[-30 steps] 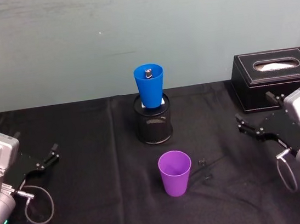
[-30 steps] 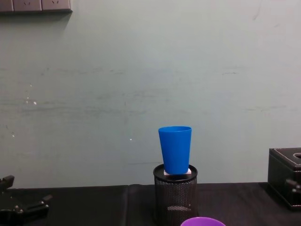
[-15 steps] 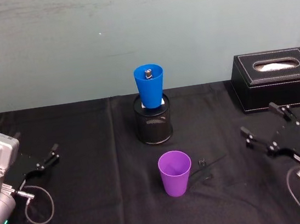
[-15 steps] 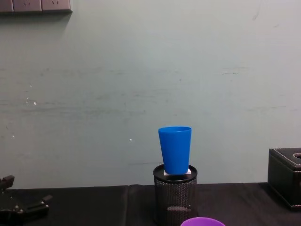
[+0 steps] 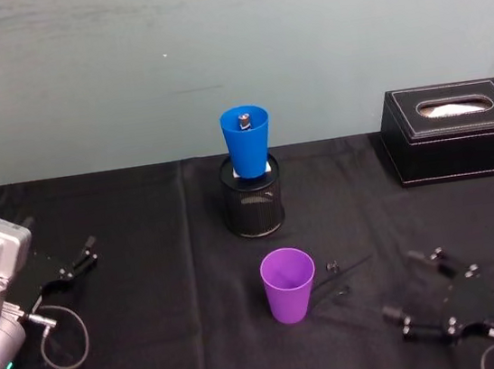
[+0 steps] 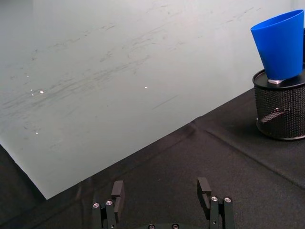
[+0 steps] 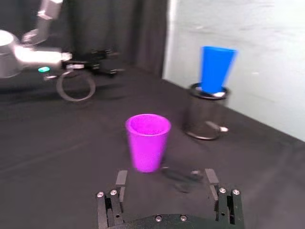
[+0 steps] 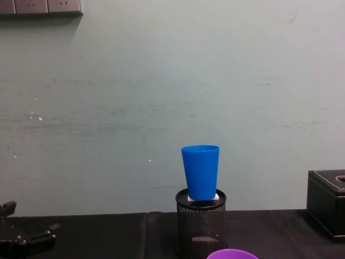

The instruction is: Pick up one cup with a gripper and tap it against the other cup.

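Note:
The purple cup (image 5: pixel 288 284) stands upright on the black cloth at the table's middle front; its rim (image 8: pixel 232 253) peeks in at the chest view's lower edge. Behind it the blue cup (image 5: pixel 247 141) sits upright on top of a black mesh pen holder (image 5: pixel 253 206). My right gripper (image 5: pixel 404 287) is open, low at the front right, pointing at the purple cup (image 7: pixel 147 142) from a short way off, with nothing between its fingers (image 7: pixel 210 180). Farther back stands the blue cup (image 7: pixel 217 68). At the left edge my left gripper (image 5: pixel 88 251) rests open and empty.
A black tissue box (image 5: pixel 458 129) stands at the back right. Some small thin black items (image 5: pixel 334 280) lie on the cloth just right of the purple cup. The pale wall rises directly behind the table. A cable loop (image 5: pixel 65 336) hangs by the left wrist.
My right gripper has dropped from beside the tissue box to the front right and turned toward the purple cup. Left arm and both cups have not moved.

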Available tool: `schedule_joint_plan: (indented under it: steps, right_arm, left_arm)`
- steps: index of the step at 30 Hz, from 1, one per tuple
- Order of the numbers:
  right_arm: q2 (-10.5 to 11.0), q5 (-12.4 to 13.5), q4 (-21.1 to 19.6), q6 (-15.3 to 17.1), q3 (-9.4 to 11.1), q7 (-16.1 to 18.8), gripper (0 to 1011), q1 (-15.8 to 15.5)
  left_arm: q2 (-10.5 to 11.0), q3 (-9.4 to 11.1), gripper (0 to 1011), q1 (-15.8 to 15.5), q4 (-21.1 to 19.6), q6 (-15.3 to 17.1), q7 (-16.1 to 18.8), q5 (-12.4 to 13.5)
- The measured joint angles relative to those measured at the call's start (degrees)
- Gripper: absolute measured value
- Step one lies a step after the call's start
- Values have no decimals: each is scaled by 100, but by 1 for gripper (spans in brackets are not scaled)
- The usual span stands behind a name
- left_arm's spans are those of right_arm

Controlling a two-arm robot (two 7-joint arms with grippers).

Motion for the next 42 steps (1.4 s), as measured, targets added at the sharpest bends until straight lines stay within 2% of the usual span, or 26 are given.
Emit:
schedule_joint_plan:
  steps: [5,7,14,27,42]
  right_arm:
    - [-130,-203,-2,119,-194,238,1003,228]
    - [-304,-341,54,209,-316,320,1003,417]
    - [-710,-494,352,432,-511,483,1003,792]
    - [-1234,-581,849,703,-662,640,1003,1211]
    - [-1604,-598,1400,718,-789,711,1002,1575]
  left_arm:
    - [0,0,1000,0,0,0,0,0]
    - [0,0,1000,0,0,0,0,0]
    - [0,0,1000,0,0,0,0,0]
    - [0,0,1000,0,0,0,0,0]
    - [0,0,1000,0,0,0,0,0]
